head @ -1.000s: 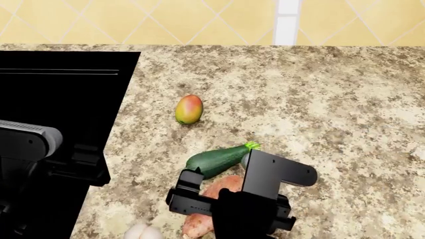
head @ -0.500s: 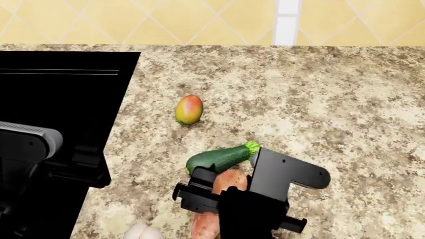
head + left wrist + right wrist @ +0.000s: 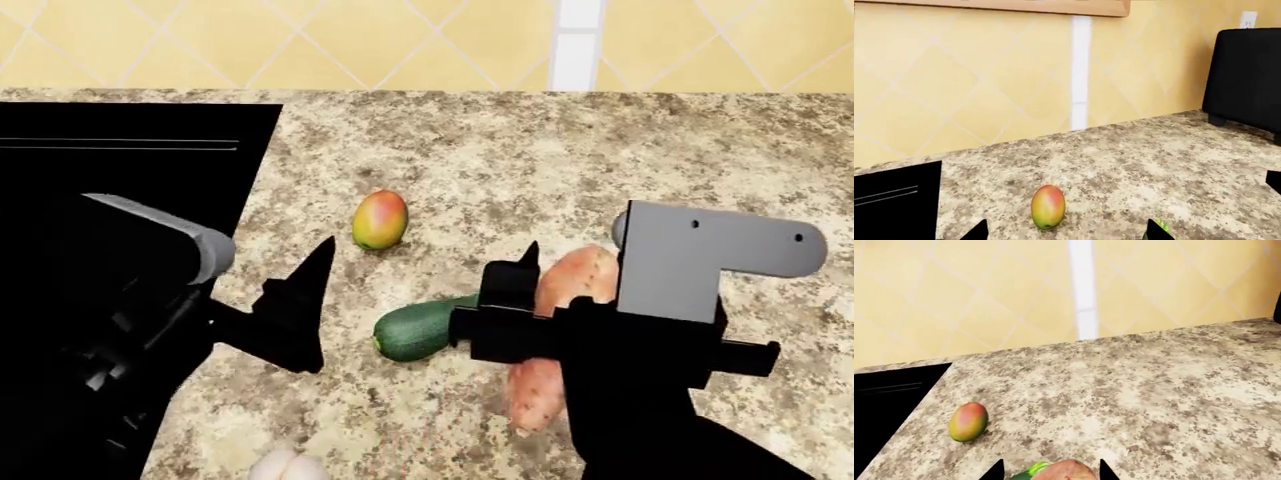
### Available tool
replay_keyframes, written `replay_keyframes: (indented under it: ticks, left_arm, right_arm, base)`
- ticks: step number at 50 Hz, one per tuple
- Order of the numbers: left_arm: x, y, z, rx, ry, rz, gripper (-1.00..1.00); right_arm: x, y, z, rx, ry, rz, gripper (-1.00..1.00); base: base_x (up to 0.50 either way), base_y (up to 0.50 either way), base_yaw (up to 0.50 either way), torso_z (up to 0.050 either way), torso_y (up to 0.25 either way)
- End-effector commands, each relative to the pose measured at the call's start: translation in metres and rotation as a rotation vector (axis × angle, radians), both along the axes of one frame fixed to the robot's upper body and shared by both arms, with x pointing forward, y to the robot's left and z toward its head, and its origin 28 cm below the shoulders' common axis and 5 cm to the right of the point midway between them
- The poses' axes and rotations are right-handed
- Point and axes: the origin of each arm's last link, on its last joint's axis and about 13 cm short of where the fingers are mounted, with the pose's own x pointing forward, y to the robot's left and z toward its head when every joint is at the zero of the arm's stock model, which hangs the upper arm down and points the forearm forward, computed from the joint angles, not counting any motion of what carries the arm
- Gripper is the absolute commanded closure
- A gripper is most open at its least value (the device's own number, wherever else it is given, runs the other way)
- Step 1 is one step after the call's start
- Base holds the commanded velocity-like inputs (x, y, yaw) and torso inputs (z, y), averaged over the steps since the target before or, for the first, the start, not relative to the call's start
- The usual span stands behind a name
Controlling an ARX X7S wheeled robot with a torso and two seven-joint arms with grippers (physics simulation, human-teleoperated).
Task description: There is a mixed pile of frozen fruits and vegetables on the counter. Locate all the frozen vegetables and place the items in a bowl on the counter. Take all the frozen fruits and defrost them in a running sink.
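My right gripper is shut on an orange sweet potato and holds it in the air, above the counter and just right of a dark green zucchini. In the right wrist view the sweet potato fills the space between the fingertips, with the zucchini's stem end beside it. A red-yellow mango lies alone farther back on the counter. My left gripper hovers open just left of the zucchini, facing the mango. The bowl and the sink are out of view.
A black cooktop covers the counter's left part. A white garlic-like bulb lies at the near edge. A black appliance stands by the yellow tiled wall. Speckled granite counter stretches to the right.
My right gripper has risen up and to the right, lifting the sweet potato off the counter. My left arm has swung in toward the mango and zucchini.
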Motion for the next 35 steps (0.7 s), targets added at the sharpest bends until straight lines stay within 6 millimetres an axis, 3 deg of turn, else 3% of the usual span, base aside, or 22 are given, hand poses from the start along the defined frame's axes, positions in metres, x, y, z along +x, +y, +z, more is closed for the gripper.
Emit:
replay_keyframes:
  ticks: [1,8,25,35]
  left_arm:
    - [0.037,-0.027,0.002,0.018,0.103,-0.214,-1.00]
    - [0.051,-0.037,-0.007,0.066,0.150,-0.284,-1.00]
    - [0.073,-0.052,-0.046,0.140,0.288,-0.312,-1.00]
    - [0.073,-0.051,-0.060,0.154,0.321,-0.305,-1.00]
  right_arm:
    - [-0.020,-0.023,0.013,-0.116,-0.020,-0.003,1.00]
    - [-0.031,-0.035,0.018,-0.110,-0.040,-0.071,1.00]
    - [-0.038,-0.035,0.015,-0.105,-0.019,-0.050,1.00]
    - [-0.039,-0.035,0.012,-0.072,-0.007,-0.032,1.00]
  base:
    - [0.00,0.00,0.00,0.000,0.000]
    - [0.00,0.00,0.00,0.000,0.000]
    - [0.00,0.00,0.00,0.000,0.000]
    - [0.00,0.00,0.00,0.000,0.000]
